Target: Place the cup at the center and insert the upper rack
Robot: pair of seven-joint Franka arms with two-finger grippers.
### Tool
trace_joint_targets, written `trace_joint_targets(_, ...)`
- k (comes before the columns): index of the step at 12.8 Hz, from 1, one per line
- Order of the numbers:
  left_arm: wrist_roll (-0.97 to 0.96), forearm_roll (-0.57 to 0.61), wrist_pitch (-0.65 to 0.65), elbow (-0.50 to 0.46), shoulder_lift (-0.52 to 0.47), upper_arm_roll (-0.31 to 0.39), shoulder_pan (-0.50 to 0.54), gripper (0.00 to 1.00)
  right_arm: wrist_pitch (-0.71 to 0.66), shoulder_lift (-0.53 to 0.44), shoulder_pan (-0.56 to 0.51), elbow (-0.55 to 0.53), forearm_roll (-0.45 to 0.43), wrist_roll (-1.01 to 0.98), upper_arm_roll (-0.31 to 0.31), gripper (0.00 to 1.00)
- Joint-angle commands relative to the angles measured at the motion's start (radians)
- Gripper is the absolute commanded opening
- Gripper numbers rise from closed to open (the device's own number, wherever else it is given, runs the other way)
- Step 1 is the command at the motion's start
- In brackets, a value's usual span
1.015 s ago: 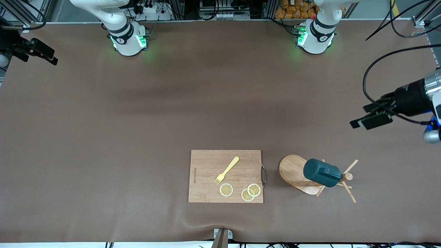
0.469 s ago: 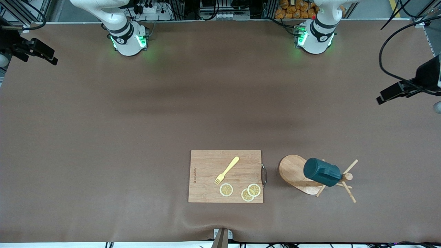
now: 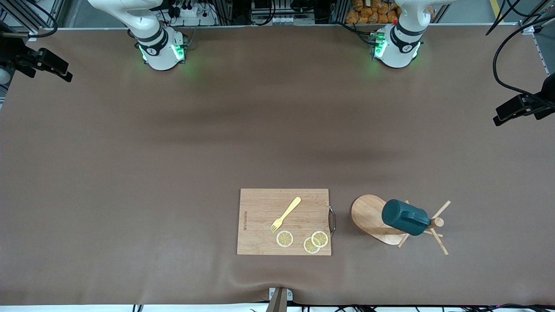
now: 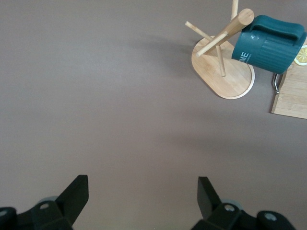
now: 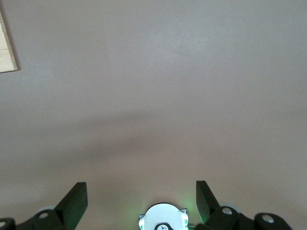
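The dark teal cup (image 3: 405, 216) hangs on the wooden upper rack (image 3: 368, 214), close to the top of its post, near the front camera toward the left arm's end of the table. The left wrist view shows the cup (image 4: 268, 43) and the rack's oval base (image 4: 225, 76) well away from my left gripper (image 4: 141, 187), which is open and empty. In the front view my left gripper (image 3: 518, 109) is up at the table's edge at the left arm's end. My right gripper (image 3: 47, 65) waits open and empty (image 5: 141, 191) at the right arm's end.
A rectangular cutting board (image 3: 260, 203) lies beside the rack, toward the right arm's end. It carries a yellow fork (image 3: 286, 213) and three lemon slices (image 3: 285, 238). Its corner shows in the right wrist view (image 5: 7, 48). Brown table cover (image 3: 173, 151) spreads around.
My left gripper has drawn back from the area near the rack toward the table's edge at the left arm's end. The cup, rack and right arm have not moved.
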Motion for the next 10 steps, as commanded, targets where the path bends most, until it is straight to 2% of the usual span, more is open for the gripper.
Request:
trace_joint_targets(1,0.02,0.023,-0.001,-0.02,-0.034,0.006,-0.015,1.0,-0.009,-0.009,-0.015,0.006,0.002,-0.006,0.007,1.0)
trace_joint_targets(10,0.016,0.008,-0.022,-0.06,-0.083,0.0,-0.019,1.0,-0.007,-0.009,-0.014,0.006,0.002,-0.006,0.008,1.0)
